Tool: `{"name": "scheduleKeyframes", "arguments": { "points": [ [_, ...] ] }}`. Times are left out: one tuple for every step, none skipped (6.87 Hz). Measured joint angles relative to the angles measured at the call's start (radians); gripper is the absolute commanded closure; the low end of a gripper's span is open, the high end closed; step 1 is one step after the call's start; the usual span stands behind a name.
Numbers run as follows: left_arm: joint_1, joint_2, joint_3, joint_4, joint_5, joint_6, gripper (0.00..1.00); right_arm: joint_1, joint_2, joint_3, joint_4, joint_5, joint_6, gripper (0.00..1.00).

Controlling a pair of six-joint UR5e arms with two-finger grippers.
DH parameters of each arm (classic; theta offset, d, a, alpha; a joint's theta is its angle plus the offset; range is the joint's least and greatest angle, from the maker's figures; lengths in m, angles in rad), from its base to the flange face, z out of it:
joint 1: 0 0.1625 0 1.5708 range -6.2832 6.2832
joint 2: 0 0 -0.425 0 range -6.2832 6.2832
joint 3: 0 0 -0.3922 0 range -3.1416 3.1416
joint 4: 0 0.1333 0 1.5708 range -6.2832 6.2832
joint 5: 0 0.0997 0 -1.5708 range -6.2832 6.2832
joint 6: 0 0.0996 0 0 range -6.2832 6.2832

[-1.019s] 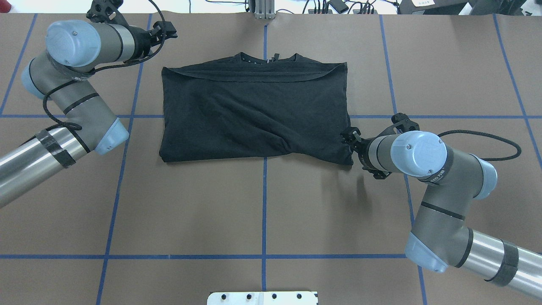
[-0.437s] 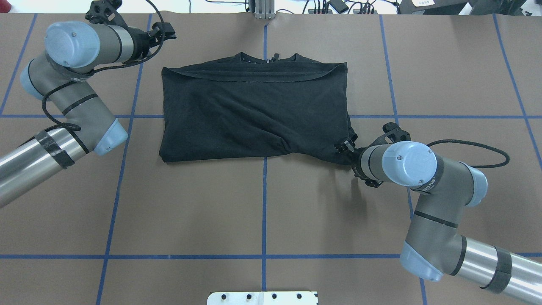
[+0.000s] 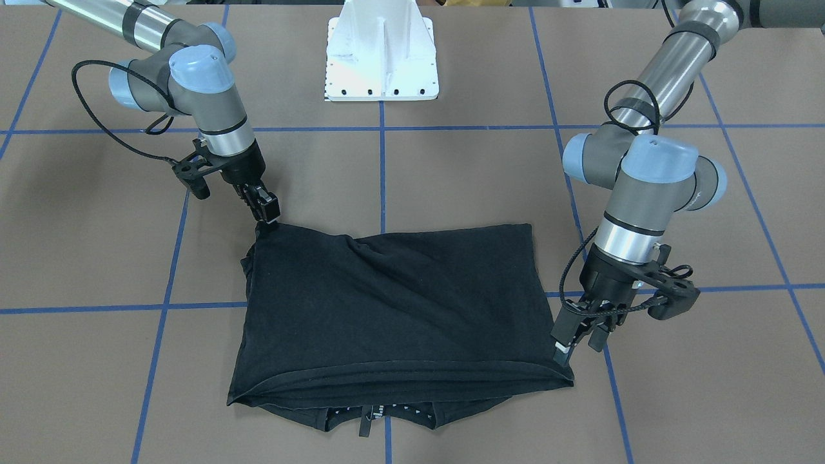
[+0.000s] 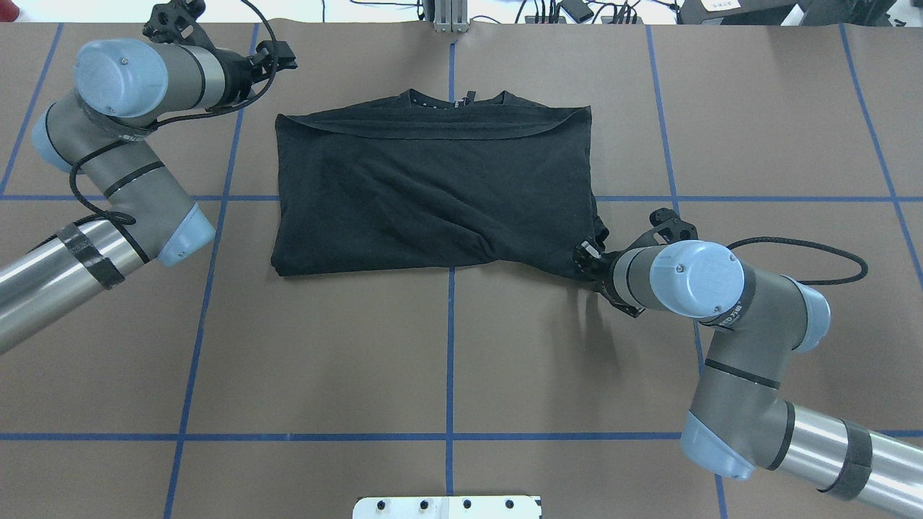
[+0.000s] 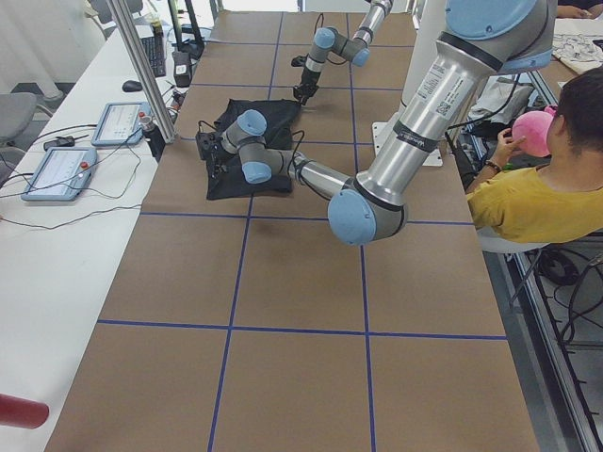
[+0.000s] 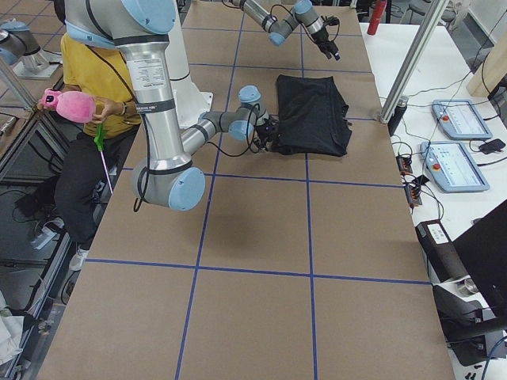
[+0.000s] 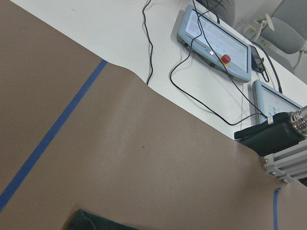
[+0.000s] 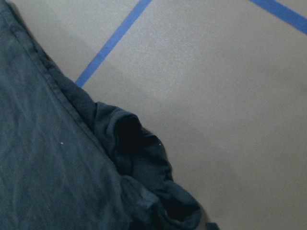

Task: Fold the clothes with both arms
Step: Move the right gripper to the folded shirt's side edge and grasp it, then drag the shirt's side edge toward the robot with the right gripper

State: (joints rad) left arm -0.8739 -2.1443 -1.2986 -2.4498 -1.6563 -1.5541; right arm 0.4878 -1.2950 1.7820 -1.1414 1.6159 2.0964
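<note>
The black T-shirt (image 4: 433, 187) lies folded into a wide rectangle at the table's middle, collar at the far edge. My right gripper (image 4: 583, 258) sits at its near right corner. In the front view the right gripper (image 3: 265, 216) is closing on that corner of the T-shirt (image 3: 393, 309), which rises to a point. The right wrist view shows the T-shirt (image 8: 57, 163) with its bunched corner, and the taped table. My left gripper (image 3: 577, 341) hangs open just beyond the far left corner, apart from the cloth. In the overhead view the left gripper (image 4: 283, 52) is left of the collar.
The white pedestal base (image 3: 381, 55) stands at the robot's side of the table. An aluminium post (image 4: 448, 18) and cables line the far edge. Control tablets (image 7: 216, 43) lie beyond the brown mat. A seated person (image 5: 542, 188) is beside the table.
My right gripper has slid from the shirt's right edge down onto its near right corner, and that corner has bunched inward. The left arm has drawn back slightly to the left.
</note>
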Motion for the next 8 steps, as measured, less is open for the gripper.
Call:
{"name": "scheduleKeyframes", "arguments": {
  "points": [
    [0.001,0.007,0.000,0.000,0.001,0.000,0.05,0.008,0.000,0.000,-0.002,0.005,-0.002,1.00],
    [0.002,0.011,0.000,0.000,0.002,0.000,0.05,0.017,0.000,0.001,-0.005,0.014,-0.003,1.00],
    [0.002,0.013,0.000,0.000,0.003,0.000,0.05,0.029,0.000,0.002,-0.007,0.032,-0.004,1.00],
    [0.002,0.014,0.000,0.000,0.004,0.000,0.05,0.047,-0.001,0.013,-0.009,0.060,-0.003,1.00],
    [0.003,0.015,-0.001,0.000,0.005,0.000,0.05,0.071,-0.006,0.038,-0.020,0.100,-0.003,1.00],
    [0.003,0.015,-0.002,0.000,0.005,-0.001,0.05,0.092,-0.017,0.081,-0.051,0.136,-0.003,1.00],
    [0.002,0.015,-0.010,0.000,0.003,-0.001,0.05,0.098,-0.046,0.148,-0.092,0.152,-0.002,1.00],
    [0.002,0.016,-0.026,0.000,-0.001,-0.001,0.05,0.073,-0.109,0.241,-0.129,0.160,0.004,1.00]
  ]
}}
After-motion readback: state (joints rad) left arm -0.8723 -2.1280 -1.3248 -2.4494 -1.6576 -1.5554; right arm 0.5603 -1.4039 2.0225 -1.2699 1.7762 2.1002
